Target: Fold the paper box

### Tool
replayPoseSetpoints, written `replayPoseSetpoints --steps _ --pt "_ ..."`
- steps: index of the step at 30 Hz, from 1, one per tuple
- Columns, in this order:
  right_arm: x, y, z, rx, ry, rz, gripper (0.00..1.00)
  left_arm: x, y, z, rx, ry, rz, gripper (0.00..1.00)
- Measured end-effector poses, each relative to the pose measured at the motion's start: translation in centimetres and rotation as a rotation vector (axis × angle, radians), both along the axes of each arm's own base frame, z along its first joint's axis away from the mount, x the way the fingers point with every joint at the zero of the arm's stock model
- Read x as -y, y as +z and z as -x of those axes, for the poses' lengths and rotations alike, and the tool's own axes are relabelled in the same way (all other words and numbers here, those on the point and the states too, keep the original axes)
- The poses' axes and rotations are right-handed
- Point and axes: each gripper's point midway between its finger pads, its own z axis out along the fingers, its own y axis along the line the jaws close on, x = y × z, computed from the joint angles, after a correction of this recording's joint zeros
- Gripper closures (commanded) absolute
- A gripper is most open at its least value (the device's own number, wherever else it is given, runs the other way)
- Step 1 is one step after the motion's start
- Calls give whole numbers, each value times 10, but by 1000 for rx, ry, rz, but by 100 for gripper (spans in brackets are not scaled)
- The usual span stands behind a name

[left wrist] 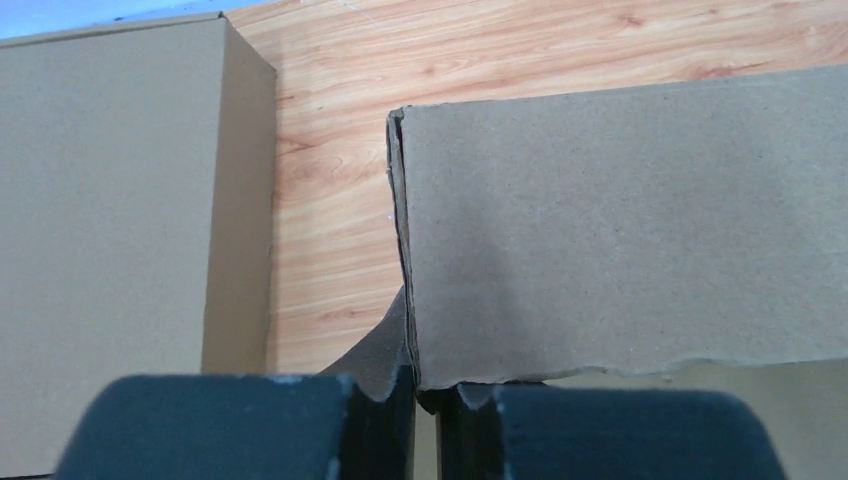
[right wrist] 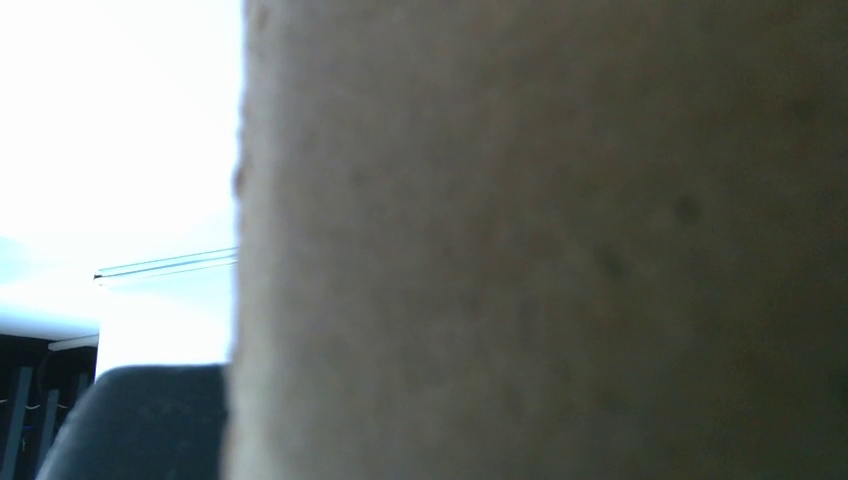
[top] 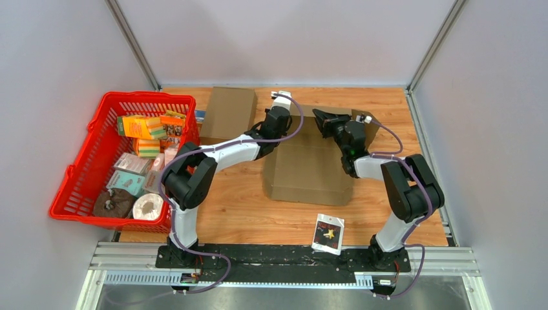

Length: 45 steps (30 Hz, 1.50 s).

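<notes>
Arm (top: 226, 150) outstretched, left hand (left wrist: 425, 402) on paper box (top: 310, 171)

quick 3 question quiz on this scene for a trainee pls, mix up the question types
1. True or false: the red basket stands on the left arm's side of the table.
2. What is the left gripper pinching? A: an edge of the paper box. B: a cable. C: the basket's handle.
3. Fill in: the small packet lies closer to the arms than the paper box does, not in the basket but on the ___.

Key: 1 true. 2 A. 3 table.
</notes>
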Motion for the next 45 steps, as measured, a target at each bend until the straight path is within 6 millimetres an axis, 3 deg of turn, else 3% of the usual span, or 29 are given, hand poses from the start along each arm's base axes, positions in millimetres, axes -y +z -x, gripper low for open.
replayPoseSetpoints --steps 4,7,9,10,14,19,24,28,31,33,34,35,37,39,41,45 --pt "1 0 1 -1 4 8 77 -5 3 -1 10 42 -5 100" --pt "-5 -7 9 -27 76 91 48 -10 2 -1 27 69 -10 100" --pt "-11 -12 12 -43 138 190 39 -15 -3 -1 33 85 -12 100" --pt "-14 -13 11 -41 177 267 29 -17 -3 -1 38 89 -4 100" --pt "-23 -3 15 36 309 482 16 -28 -3 1 30 92 22 100" --pt "-11 -24 48 6 476 799 0 -40 -3 0 22 110 21 100" --pt "40 -18 82 -22 477 1121 4 -48 -2 3 3 120 10 100" --pt "65 -16 88 -18 451 1274 63 -50 -3 5 -4 117 5 100" --pt "73 -39 84 -53 432 1319 86 -52 -3 8 -8 112 6 100" --pt "82 -64 83 -118 412 1351 86 -54 -3 12 -10 110 7 100" --pt "86 -72 83 -147 400 1362 65 -56 -2 13 -14 108 7 100" --pt "90 -78 82 -168 388 1371 51 -56 -2 14 -19 105 9 100" --pt "96 -77 78 -183 352 1373 32 -56 -2 15 -25 100 13 100" --pt "99 -64 71 -174 313 1359 27 -57 -3 15 -26 99 15 100" --pt "98 -47 64 -156 295 1327 13 -57 -3 15 -27 98 15 100" --pt "93 -4 59 -75 274 1230 9 -57 -3 15 -27 97 15 100"
